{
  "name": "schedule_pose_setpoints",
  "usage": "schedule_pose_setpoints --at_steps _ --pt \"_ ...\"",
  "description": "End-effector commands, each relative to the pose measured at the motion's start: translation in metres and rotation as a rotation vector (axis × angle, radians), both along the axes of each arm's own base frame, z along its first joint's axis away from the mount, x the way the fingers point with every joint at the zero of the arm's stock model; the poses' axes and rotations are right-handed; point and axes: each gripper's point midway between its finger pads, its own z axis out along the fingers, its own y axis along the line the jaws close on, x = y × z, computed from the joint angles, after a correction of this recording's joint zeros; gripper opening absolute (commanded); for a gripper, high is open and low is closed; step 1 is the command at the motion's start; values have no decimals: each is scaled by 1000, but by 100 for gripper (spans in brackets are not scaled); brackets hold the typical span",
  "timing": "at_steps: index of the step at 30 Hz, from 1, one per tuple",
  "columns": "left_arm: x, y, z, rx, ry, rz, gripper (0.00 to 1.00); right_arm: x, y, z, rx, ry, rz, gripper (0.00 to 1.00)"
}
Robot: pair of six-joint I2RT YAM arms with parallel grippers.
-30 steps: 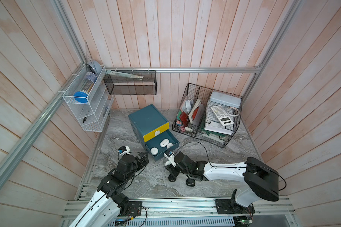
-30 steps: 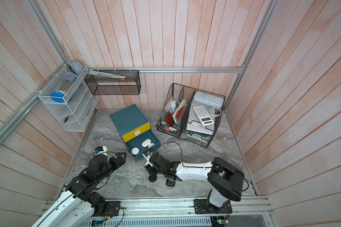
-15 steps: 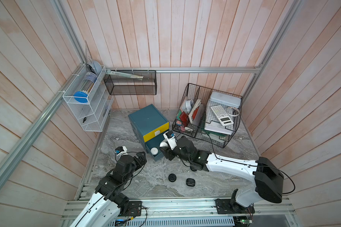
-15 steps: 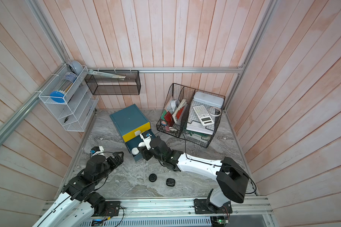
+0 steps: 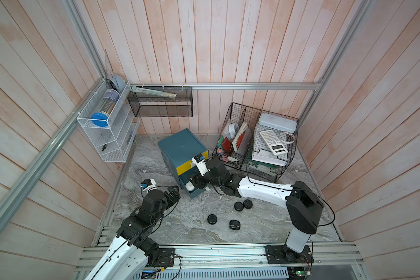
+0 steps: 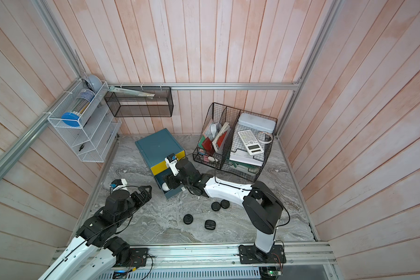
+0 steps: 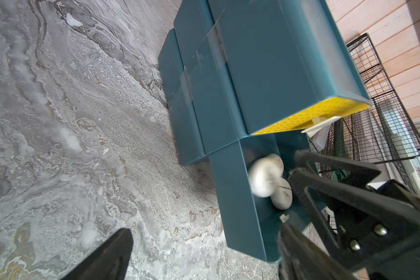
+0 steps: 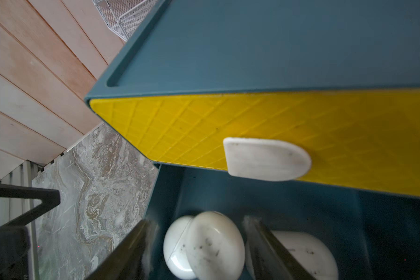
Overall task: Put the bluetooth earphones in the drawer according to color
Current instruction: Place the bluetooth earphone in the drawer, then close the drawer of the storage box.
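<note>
Right jaws: right gripper [image 8: 199, 221] stands apart, one finger on each side of a white case [image 8: 214, 244]. A slim gap shows at one pad and the other side is blurred, so probably no pinch.
White case: lies inside the open drawer [image 7: 233, 194], right against a second white case [image 8: 176, 247]. A third white case [image 8: 303, 249] lies past the other finger.
Open drawer: teal, standing out of the chest [image 5: 181, 148], directly under the yellow drawer [image 8: 204, 126].
Yellow drawer: closed flush, with its white tab handle [image 8: 264, 158] sticking out over the open one.
Left jaws: left gripper [image 6: 148, 191] is spread wide and holds nothing, above the tabletop [image 5: 180, 230], just beside the open drawer's front corner.
Black cases: four black cases [image 5: 238, 206] lie loose on the tabletop in front of the chest. Two sit side by side near the right arm, and two lie apart, nearer the rail.
Chest: on the tabletop near the back wall, set at an angle, with the wire organiser [image 5: 255, 145] just beside it.
</note>
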Motion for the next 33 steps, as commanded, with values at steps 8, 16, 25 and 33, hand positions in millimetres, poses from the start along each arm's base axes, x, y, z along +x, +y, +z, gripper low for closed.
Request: schedule_pose_setpoints --at_steps 8,16,25,33 --pt "28 -1 49 105 -39 -2 100 -6 -33 23 38 61 -47 71" --pt "66 11 96 172 -62 36 100 -19 -89 5 34 121 -132 70" --pt "125 20 107 189 -16 43 100 -32 -121 -24 30 178 -181 64" --pt "168 26 82 207 39 70 100 -17 -129 -44 35 214 -237 47"
